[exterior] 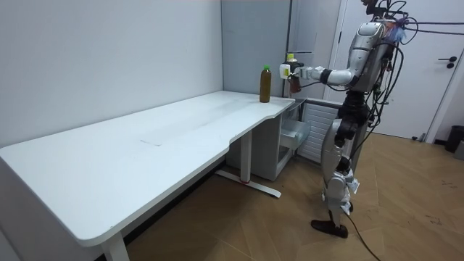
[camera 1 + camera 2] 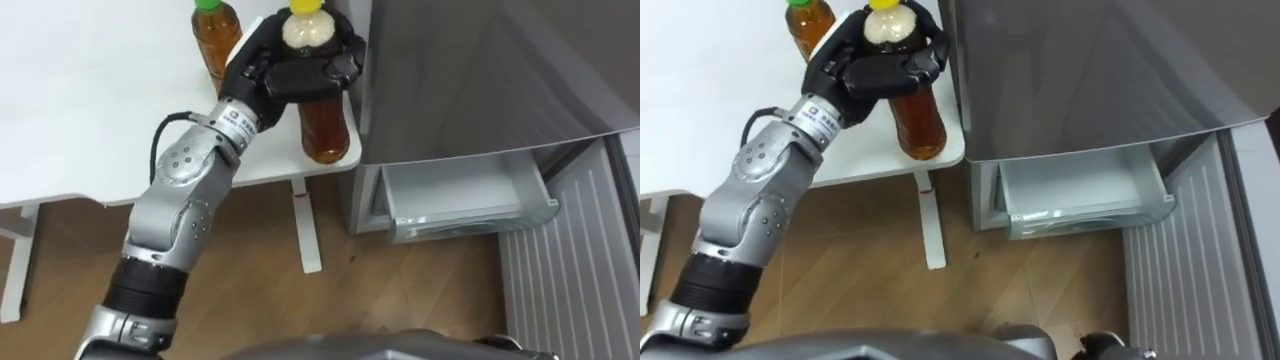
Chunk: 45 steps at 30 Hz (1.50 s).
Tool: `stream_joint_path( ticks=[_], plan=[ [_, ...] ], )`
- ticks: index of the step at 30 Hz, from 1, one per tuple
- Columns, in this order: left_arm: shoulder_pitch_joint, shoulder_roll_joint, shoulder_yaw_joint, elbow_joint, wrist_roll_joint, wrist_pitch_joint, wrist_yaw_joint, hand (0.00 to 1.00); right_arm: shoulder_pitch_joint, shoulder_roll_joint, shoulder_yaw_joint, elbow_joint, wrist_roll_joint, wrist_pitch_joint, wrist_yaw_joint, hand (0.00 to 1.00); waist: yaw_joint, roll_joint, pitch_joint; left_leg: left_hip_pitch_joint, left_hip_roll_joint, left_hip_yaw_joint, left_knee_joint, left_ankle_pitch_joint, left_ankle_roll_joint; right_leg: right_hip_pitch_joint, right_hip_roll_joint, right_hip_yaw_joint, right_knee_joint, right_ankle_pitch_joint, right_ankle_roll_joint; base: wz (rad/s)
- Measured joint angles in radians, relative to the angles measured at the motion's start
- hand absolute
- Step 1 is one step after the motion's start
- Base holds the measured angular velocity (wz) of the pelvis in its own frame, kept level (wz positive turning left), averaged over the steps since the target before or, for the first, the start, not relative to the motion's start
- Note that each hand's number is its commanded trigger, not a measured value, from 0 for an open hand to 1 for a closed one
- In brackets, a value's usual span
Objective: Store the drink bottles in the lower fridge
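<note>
Your left hand (image 2: 300, 70) has its fingers curled tight round the shoulder of the yellow-capped bottle (image 2: 326, 130), at the desk (image 2: 80, 100) corner nearest the fridge (image 2: 470, 80). From the room view the bottle looks just lifted off the top, though the eye views leave that unsure. Keep the clamp firm and the bottle upright, because the grip sits high, near the cap, and the full body will want to swing below it. Raise it well clear of the desk edge before you carry it sideways. Then bring it down to the lower drawer (image 2: 465, 200), which stands pulled out and looks empty below the fridge's grey front. The drop from desk height to the drawer is long, so you will probably need to bend or crouch rather than reach. Watch the fridge's side wall, which stands just beside the bottle. Mind the ribbed grey panel (image 2: 570, 260) beside the drawer, likely the open door. The green-capped bottle (image 2: 215, 35) waits near the hand, further back along the desk's far edge. Don't knock it with the wrist. The desk leg (image 2: 305, 225) stands under that corner.
</note>
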Motion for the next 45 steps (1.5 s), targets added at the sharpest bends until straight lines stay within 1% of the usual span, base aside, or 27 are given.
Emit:
stream_joint_path(
  ticks=[2, 3, 4, 5, 8, 11, 13, 16, 18, 20, 22, 24, 25, 27, 30, 33, 36, 42, 45],
  plan=[
    [0.02, 0.0, -0.002, -0.027, -0.035, -0.006, 0.003, 1.0, -0.002, -0.002, 0.001, -0.006, 0.03, -0.004, -0.02, 0.0, 0.015, -0.005, -0.0005, 0.0, 0.0, -0.006, 0.0, 0.0, 0.0, 0.003, 0.0, -0.005, -0.001, 0.0, 0.0, 0.09],
    [0.036, 0.001, -0.011, -0.031, -0.042, -0.025, 0.003, 1.0, -0.004, -0.003, 0.006, -0.005, 0.042, -0.007, -0.028, 0.0, 0.018, -0.008, -0.0006, 0.0, -0.001, -0.011, 0.001, 0.0, 0.0, 0.005, -0.001, -0.009, -0.003, 0.0, 0.0, 0.11],
    [0.044, 0.002, -0.018, -0.028, -0.049, -0.033, 0.003, 1.0, -0.004, -0.005, 0.014, -0.005, 0.055, -0.01, -0.032, 0.0, 0.021, -0.009, -0.0002, 0.0, -0.001, -0.011, 0.001, 0.0, 0.0, 0.005, -0.001, -0.01, -0.003, 0.0, 0.0, 0.05],
    [0.062, 0.004, -0.032, -0.021, -0.057, -0.041, 0.002, 1.0, -0.006, -0.011, 0.033, -0.005, 0.077, -0.013, -0.037, 0.0, 0.037, -0.008, -0.0003, -0.001, -0.001, -0.011, 0.001, 0.0, 0.0, 0.005, -0.001, -0.01, -0.003, 0.0, 0.0, 0.0],
    [0.111, 0.007, -0.06, 0.011, -0.054, -0.039, -0.009, 1.0, -0.017, -0.014, 0.038, -0.008, 0.11, -0.023, -0.052, 0.0, 0.043, -0.01, 0.0016, -0.013, -0.002, -0.017, 0.005, 0.0, 0.0, 0.0, -0.001, -0.018, -0.003, 0.0, 0.0, 0.06],
    [0.148, 0.014, -0.064, 0.022, -0.052, -0.03, -0.031, 1.0, -0.051, -0.014, 0.037, -0.009, 0.112, -0.027, -0.051, 0.0, 0.04, -0.014, 0.0063, -0.037, -0.002, -0.029, 0.017, 0.0, 0.0, -0.014, -0.001, -0.029, -0.001, 0.0, 0.0, 0.11],
    [0.154, 0.023, -0.067, 0.023, -0.052, -0.03, -0.046, 1.0, -0.07, -0.014, 0.039, -0.014, 0.113, -0.032, -0.049, 0.0, 0.042, -0.016, 0.0082, -0.043, -0.002, -0.034, 0.02, 0.0, 0.0, -0.017, -0.001, -0.032, -0.001, 0.0, 0.0, 0.08],
    [0.154, 0.024, -0.062, 0.023, -0.053, -0.03, -0.062, 1.0, -0.073, -0.019, 0.039, -0.057, 0.112, -0.036, -0.033, 0.0, 0.05, -0.019, 0.0099, -0.045, -0.003, -0.037, 0.02, 0.0, 0.0, -0.015, -0.001, -0.037, -0.005, 0.0, 0.0, 0.03],
    [0.154, 0.026, -0.065, 0.023, -0.054, -0.031, -0.065, 1.0, -0.073, -0.016, 0.041, -0.097, 0.151, -0.044, -0.012, 0.0, 0.055, -0.019, 0.0106, -0.044, -0.003, -0.038, 0.019, 0.0, 0.0, -0.012, -0.001, -0.038, -0.007, 0.0, -0.001, 0.0],
    [0.161, 0.027, -0.077, 0.028, -0.055, -0.031, -0.076, 1.0, -0.074, -0.004, 0.079, -0.166, 0.238, -0.067, 0.023, 0.0, 0.069, -0.019, 0.0106, -0.04, -0.003, -0.036, 0.017, 0.0, 0.0, -0.013, -0.001, -0.04, -0.007, 0.0, -0.001, 0.0],
    [0.181, 0.027, -0.078, 0.029, -0.055, -0.031, -0.089, 1.0, -0.076, 0.008, 0.099, -0.23, 0.28, -0.073, 0.064, 0.0, 0.07, -0.02, 0.0115, -0.041, -0.003, -0.036, 0.016, 0.0, 0.0, -0.014, -0.001, -0.042, -0.007, 0.0, 0.0, 0.0],
    [0.215, 0.027, -0.078, 0.031, -0.053, -0.029, -0.094, 1.0, -0.074, 0.023, 0.125, -0.305, 0.318, -0.078, 0.119, 0.0, 0.071, -0.026, 0.0138, -0.042, -0.003, -0.038, 0.016, 0.0, 0.0, -0.012, -0.001, -0.045, -0.007, 0.0, 0.0, 0.04],
    [0.22, 0.027, -0.077, 0.035, -0.053, -0.027, -0.095, 1.0, -0.073, 0.026, 0.132, -0.32, 0.321, -0.077, 0.136, 0.0, 0.074, -0.028, 0.0144, -0.042, -0.003, -0.039, 0.016, 0.0, 0.0, -0.012, -0.001, -0.045, -0.007, 0.0, 0.0, 0.0],
    [0.231, 0.029, -0.073, 0.065, -0.052, -0.024, -0.107, 1.0, -0.065, 0.03, 0.151, -0.38, 0.327, -0.074, 0.203, 0.0, 0.08, -0.031, 0.015, -0.042, -0.003, -0.042, 0.017, 0.0, 0.0, -0.01, -0.002, -0.048, -0.006, 0.0, 0.0, 0.02],
    [0.231, 0.035, -0.072, 0.116, -0.051, -0.023, -0.113, 1.0, -0.062, 0.031, 0.159, -0.432, 0.341, -0.073, 0.277, 0.0, 0.084, -0.034, 0.0153, -0.043, -0.004, -0.049, 0.021, 0.0, 0.0, -0.006, -0.002, -0.054, -0.005, 0.0, 0.0, 0.07],
    [0.231, 0.042, -0.073, 0.142, -0.051, -0.016, -0.118, 1.0, -0.061, 0.029, 0.159, -0.472, 0.348, -0.072, 0.332, 0.0, 0.084, -0.035, 0.0151, -0.053, -0.003, -0.054, 0.03, 0.0, 0.0, -0.009, -0.002, -0.06, 0.0, 0.0, 0.0, 0.07],
    [0.231, 0.05, -0.072, 0.142, -0.044, -0.013, -0.132, 1.0, -0.061, 0.03, 0.159, -0.493, 0.348, -0.072, 0.38, 0.0, 0.084, -0.037, 0.014, -0.054, -0.003, -0.054, 0.033, 0.0, 0.0, -0.008, -0.003, -0.063, 0.002, 0.0, 0.0, 0.01],
    [0.231, 0.051, -0.078, 0.154, -0.01, -0.013, -0.138, 1.0, -0.033, 0.028, 0.178, -0.586, 0.347, -0.071, 0.445, 0.0, 0.086, -0.043, 0.01, -0.053, -0.003, -0.054, 0.04, 0.0, 0.0, -0.003, -0.003, -0.065, 0.003, 0.001, -0.001, 0.0],
    [0.23, 0.052, -0.08, 0.163, -0.01, -0.014, -0.138, 1.0, -0.028, 0.025, 0.189, -0.608, 0.347, -0.071, 0.464, 0.0, 0.086, -0.043, 0.0101, -0.054, -0.003, -0.054, 0.046, 0.0, 0.0, 0.0, -0.004, -0.068, 0.004, 0.001, -0.001, 0.01]
  ],
)
